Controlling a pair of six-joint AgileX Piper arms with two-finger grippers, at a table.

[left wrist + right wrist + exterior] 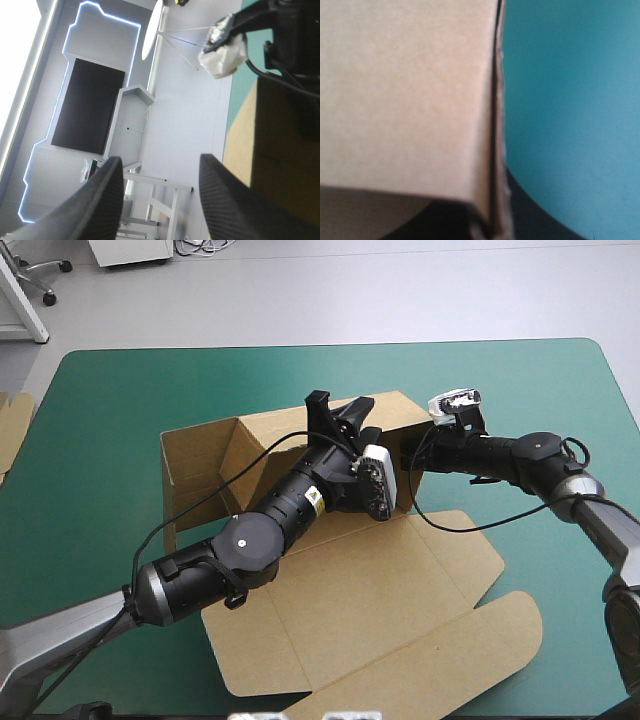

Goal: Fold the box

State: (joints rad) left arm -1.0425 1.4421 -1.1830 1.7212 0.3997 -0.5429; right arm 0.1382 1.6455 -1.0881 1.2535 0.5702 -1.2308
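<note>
The brown box (375, 585) lies mid-table with its back and left walls (200, 455) raised and its lid flat toward the front. My left gripper (342, 410) is open above the back wall, pointing up and away from the board. In the left wrist view its fingers (107, 192) stand apart with only the room between them, and the box (285, 150) is off to one side. My right gripper (408, 462) is at the box's right end wall, partly hidden. In the right wrist view the wall (405, 90) fills the near field, and the right gripper (492, 222) is shut on its edge.
An edge of more brown board (12, 425) shows at the table's left edge. Bare teal-green cover (520, 390) stretches to the right of and behind the box, and also shows beside the wall (570, 100).
</note>
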